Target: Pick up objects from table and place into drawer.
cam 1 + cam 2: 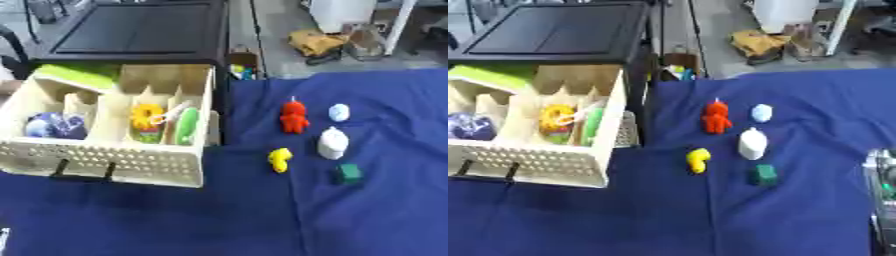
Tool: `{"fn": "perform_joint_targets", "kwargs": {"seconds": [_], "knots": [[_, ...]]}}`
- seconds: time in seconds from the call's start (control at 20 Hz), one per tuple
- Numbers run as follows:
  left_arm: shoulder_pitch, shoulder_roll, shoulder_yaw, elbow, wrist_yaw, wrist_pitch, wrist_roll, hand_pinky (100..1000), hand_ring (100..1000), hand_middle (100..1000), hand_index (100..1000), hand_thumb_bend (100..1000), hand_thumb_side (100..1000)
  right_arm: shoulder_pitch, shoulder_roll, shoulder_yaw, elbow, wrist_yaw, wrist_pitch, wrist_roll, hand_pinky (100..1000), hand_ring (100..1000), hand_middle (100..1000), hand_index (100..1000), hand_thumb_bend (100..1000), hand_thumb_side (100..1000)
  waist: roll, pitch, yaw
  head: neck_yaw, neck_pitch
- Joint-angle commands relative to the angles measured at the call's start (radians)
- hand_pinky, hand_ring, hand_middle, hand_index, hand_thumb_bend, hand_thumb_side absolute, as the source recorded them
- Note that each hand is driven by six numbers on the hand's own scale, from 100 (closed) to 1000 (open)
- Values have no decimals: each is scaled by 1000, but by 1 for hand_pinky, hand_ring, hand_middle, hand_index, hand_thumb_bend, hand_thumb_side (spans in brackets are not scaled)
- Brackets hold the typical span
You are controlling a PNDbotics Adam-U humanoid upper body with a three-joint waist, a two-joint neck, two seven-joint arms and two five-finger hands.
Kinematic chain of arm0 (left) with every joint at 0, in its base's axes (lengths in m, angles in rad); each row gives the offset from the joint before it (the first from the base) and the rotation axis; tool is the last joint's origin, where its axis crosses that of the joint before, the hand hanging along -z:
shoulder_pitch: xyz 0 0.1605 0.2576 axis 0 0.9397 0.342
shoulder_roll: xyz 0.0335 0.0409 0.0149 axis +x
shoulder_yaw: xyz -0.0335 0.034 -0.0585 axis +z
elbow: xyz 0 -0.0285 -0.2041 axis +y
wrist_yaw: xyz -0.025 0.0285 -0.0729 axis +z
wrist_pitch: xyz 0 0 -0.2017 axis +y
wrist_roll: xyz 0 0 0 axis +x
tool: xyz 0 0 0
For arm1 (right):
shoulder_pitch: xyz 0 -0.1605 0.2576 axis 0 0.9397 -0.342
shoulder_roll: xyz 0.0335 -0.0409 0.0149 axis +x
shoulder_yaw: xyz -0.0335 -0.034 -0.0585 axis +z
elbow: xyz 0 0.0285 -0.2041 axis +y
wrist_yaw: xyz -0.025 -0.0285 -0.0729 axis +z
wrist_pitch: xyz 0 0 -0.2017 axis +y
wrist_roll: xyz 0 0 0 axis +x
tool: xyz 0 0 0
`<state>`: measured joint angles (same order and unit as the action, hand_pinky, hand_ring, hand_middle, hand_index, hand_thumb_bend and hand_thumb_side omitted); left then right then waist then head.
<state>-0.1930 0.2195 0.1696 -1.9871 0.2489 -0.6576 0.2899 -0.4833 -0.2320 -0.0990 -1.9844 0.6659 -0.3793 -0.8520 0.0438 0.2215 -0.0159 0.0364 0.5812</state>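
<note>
Nearest you, right of the drawer (pixel 131 165) and well apart from it, your right hand (pixel 883 190) shows only as a grey sliver at the right eye view's edge; you cannot tell whether its fingers are apart or together. Your left hand shows only as a sliver at the left eye view's lower left edge. On the blue-covered table (pixel 175 220), right of the drawer, lie a green block (pixel 350 173), a yellow piece (pixel 280 159), a white bottle-shaped thing (pixel 332 143), a red figure (pixel 294 117) and a pale blue piece (pixel 339 112), farthest of the five. Inside the drawer's compartments you see a purple-blue thing (pixel 54 125) at the left, a yellow ring toy (pixel 146 116) and a green item (pixel 186 127) side by side. Behind the drawer stands a black cabinet (pixel 140 30).
</note>
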Motion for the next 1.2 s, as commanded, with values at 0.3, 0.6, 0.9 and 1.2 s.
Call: {"fn": "perform_joint_targets", "kwargs": {"seconds": [0.3,0.6,0.9,1.2], "knots": [[-3,11,4,-13,-6,3,0,524,705,717,815,416,1000,-8,-11,-4,-16,-7,-11,-9,531,572,553,661,100,571,0,-14,-1,5,36],[-8,5,3,-13,-11,4,-3,523,707,719,816,415,1000,-27,-49,6,-16,-15,-6,13,548,590,564,680,100,599,-1,1,0,5,53],[-14,1,-1,-13,-19,4,-8,522,709,722,817,415,1000,-79,-150,37,-16,-51,66,171,591,648,608,750,175,710,-2,22,5,-1,56],[-21,0,-4,-13,-27,5,-11,521,711,724,819,415,1000,-165,-270,58,-16,-90,202,347,629,702,665,795,294,808,-8,40,6,-10,56]]}}
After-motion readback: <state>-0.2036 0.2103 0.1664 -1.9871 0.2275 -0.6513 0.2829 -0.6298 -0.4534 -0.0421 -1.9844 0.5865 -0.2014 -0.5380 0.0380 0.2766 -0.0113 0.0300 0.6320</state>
